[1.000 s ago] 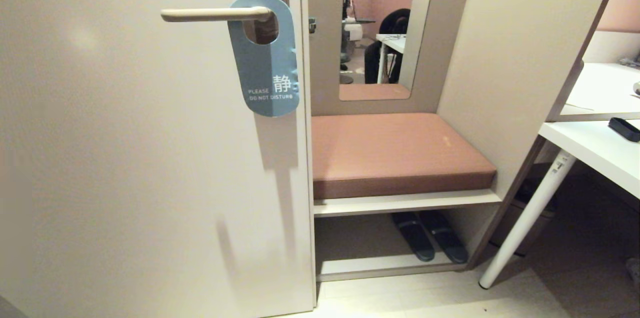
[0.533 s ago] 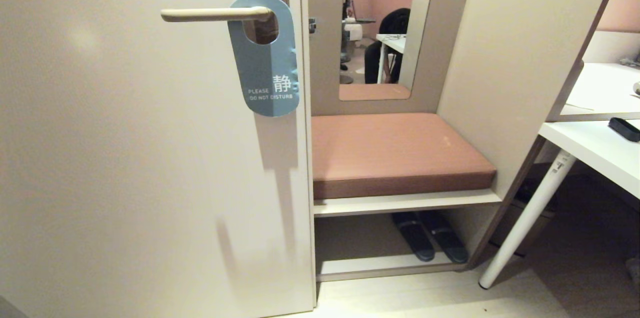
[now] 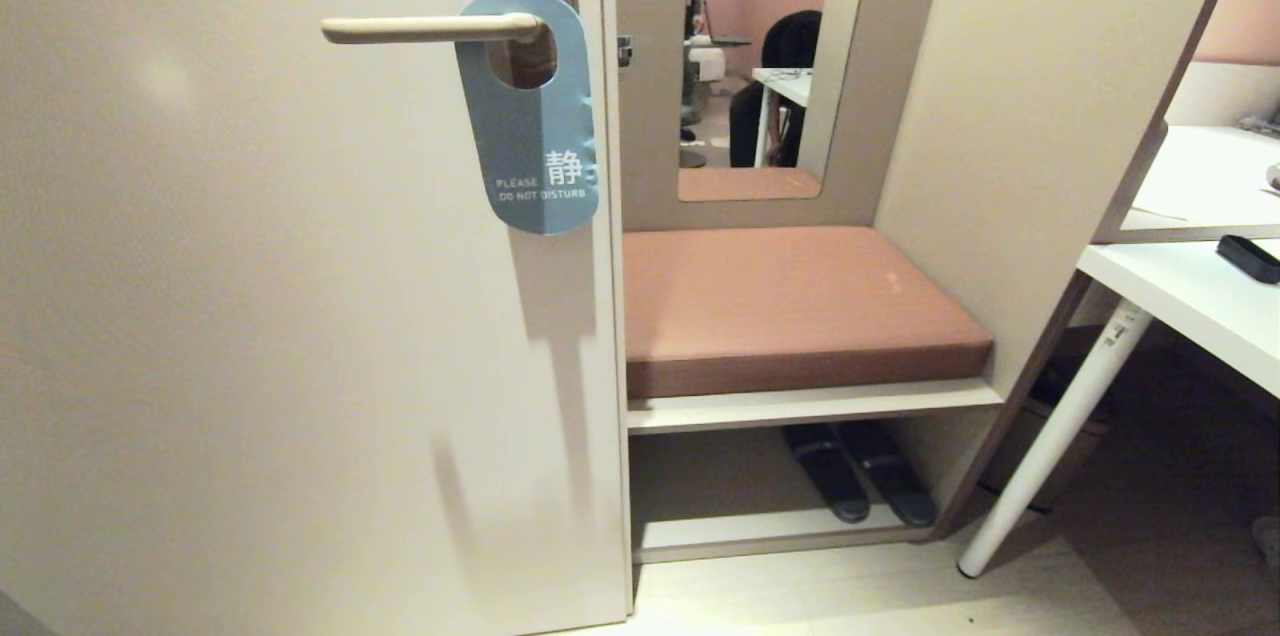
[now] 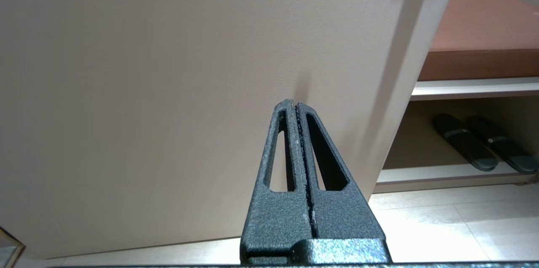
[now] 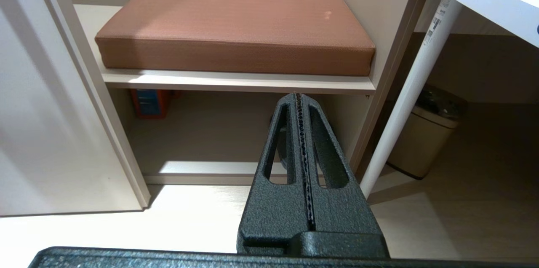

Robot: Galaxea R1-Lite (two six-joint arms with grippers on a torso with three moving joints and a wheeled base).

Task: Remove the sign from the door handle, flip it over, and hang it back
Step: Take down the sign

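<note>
A flat blue card sign (image 3: 533, 121) with rounded ends, reading "PLEASE DO NOT DISTURB", hangs by its round hole on the slim cream lever door handle (image 3: 430, 29) of a pale beige door (image 3: 250, 316). Neither pincer reaches it. The left gripper (image 4: 296, 105), its 2 black fingers pressed together on nothing, points at the door's lower panel, well below the sign. The right gripper (image 5: 297, 97), likewise clenched and empty, points toward a reddish-brown cushioned bench (image 5: 236, 28); 2 dark slippers (image 3: 855, 471) lie beneath that bench, with a white desk (image 3: 1190, 301) off to the gripper's right.
</note>
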